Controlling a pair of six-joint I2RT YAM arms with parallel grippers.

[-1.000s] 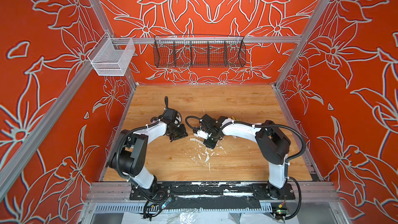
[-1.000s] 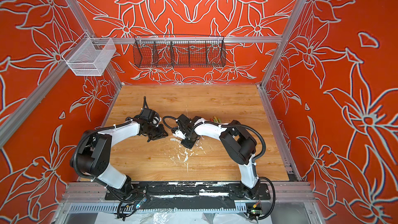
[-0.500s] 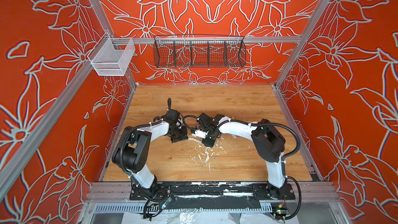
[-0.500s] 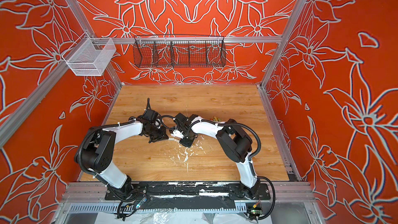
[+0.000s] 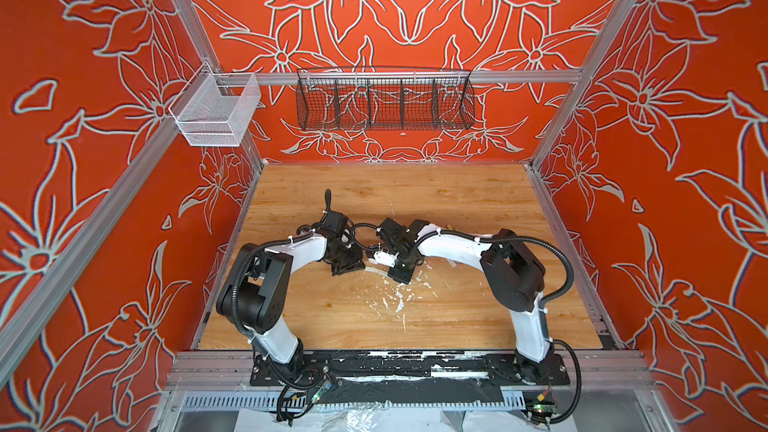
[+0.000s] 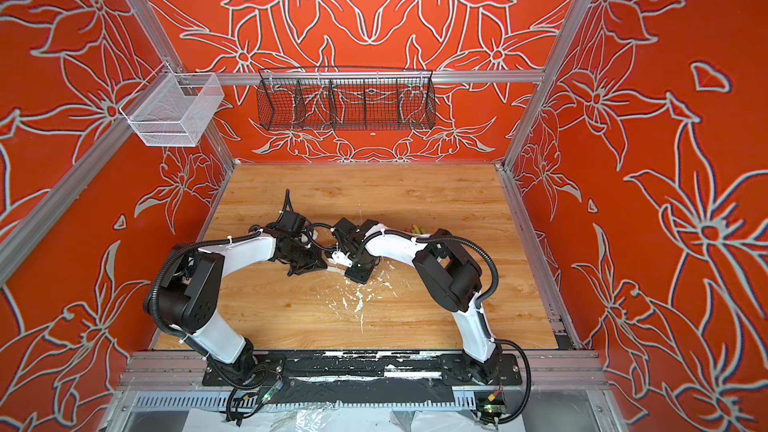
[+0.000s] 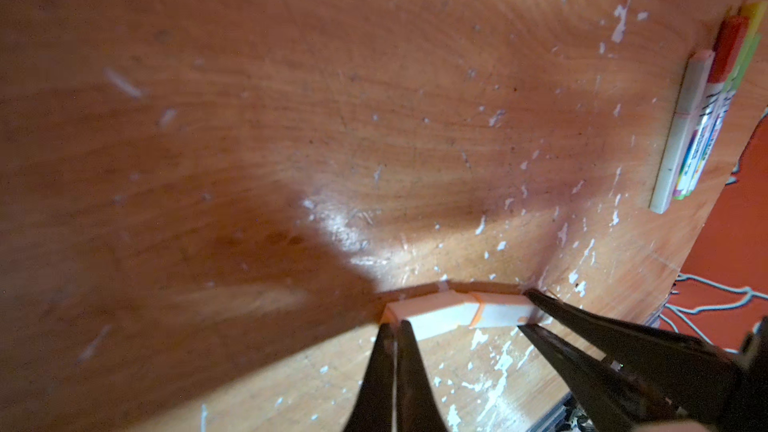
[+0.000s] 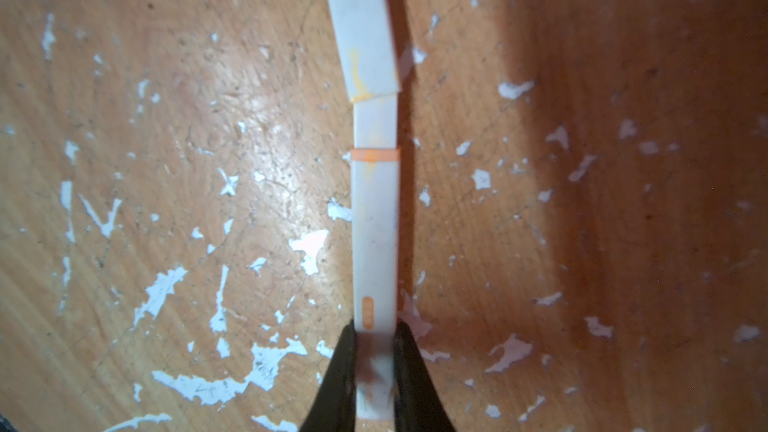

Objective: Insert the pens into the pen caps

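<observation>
Pen and cap being presented end to end between two claws, mid-table.

In both top views the left claw (image 5: 360,266) and right claw (image 5: 392,275) are being shown tip to tip over the table (image 5: 415,201). Only a sliver of the white pen (image 5: 375,270) is visible between them, and the grips cannot be told there. In the left wrist view the left claw is being shown pinched shut at the end of the pale cap (image 7: 428,312), though a hold on it cannot be told. The cap is being met at a kink by the pen, and capped pens (image 7: 690,135) are lying side by side. In the right wrist view the pen is being clamped by the right claw, with the cap tilted at its tip.
</observation>
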